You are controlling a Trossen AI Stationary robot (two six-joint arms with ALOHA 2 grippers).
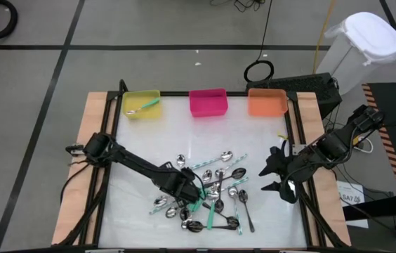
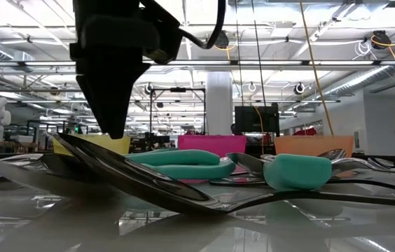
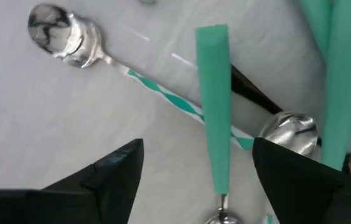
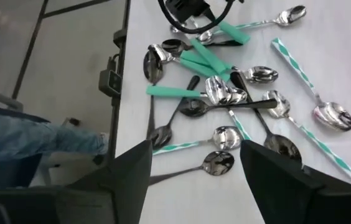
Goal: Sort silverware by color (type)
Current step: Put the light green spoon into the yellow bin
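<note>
Left gripper [image 1: 196, 194] low over the spoon pile [image 1: 212, 193] at table centre-front, fingers spread apart, a teal-handled spoon [image 3: 215, 106] lying flat between them, ungripped. Left arm reaches in diagonally from the table's left edge, wrist pitched down. Right gripper [image 1: 276, 177] hovers open near the right edge, clear of the pile; one teal spoon [image 1: 144, 107] lies in the yellow bin [image 1: 133, 98]; no legible writing.

Teal-handled spoons [image 1: 213, 215], teal-and-white striped spoons [image 4: 312, 134], dark spoons [image 4: 177, 115]; yellow bin [image 1: 142, 104], pink bin [image 1: 208, 102], orange bin [image 1: 267, 102].
</note>
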